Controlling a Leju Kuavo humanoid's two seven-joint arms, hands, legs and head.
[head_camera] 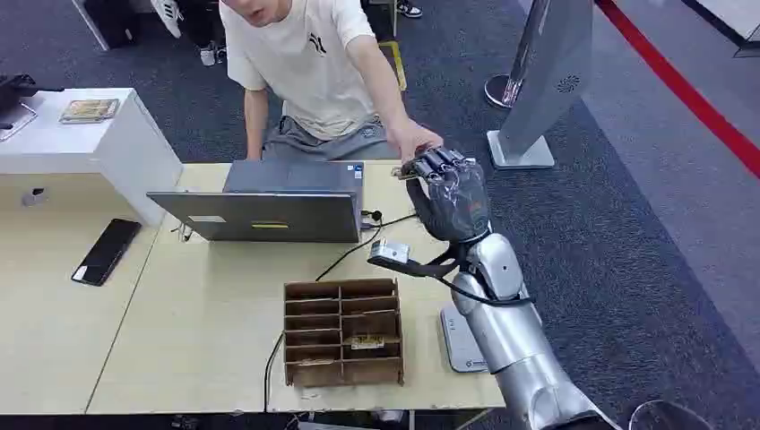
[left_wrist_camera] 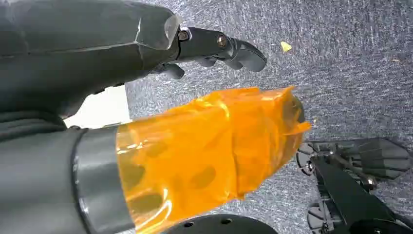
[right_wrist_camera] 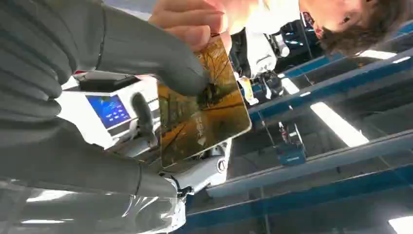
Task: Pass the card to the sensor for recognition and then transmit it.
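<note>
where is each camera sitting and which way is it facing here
Head view: high on the body, looking forward and down at the table; the right arm and right hand show.
Left wrist view: behind the left hand, facing carpet.
Right wrist view: behind the right hand, looking up at the card.
Shared: head and right wrist views both show the person's hand at the right hand.

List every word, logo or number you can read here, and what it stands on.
Shirt: a small dark chest logo, too small to read for certain.
Card: a few pale characters over an autumn tree picture, too blurred to read.
Blue screen: rows of pale text, too small to read.
Laptop: a pale sticker and a yellow one on the lid, unreadable.
No text reads clearly.
</note>
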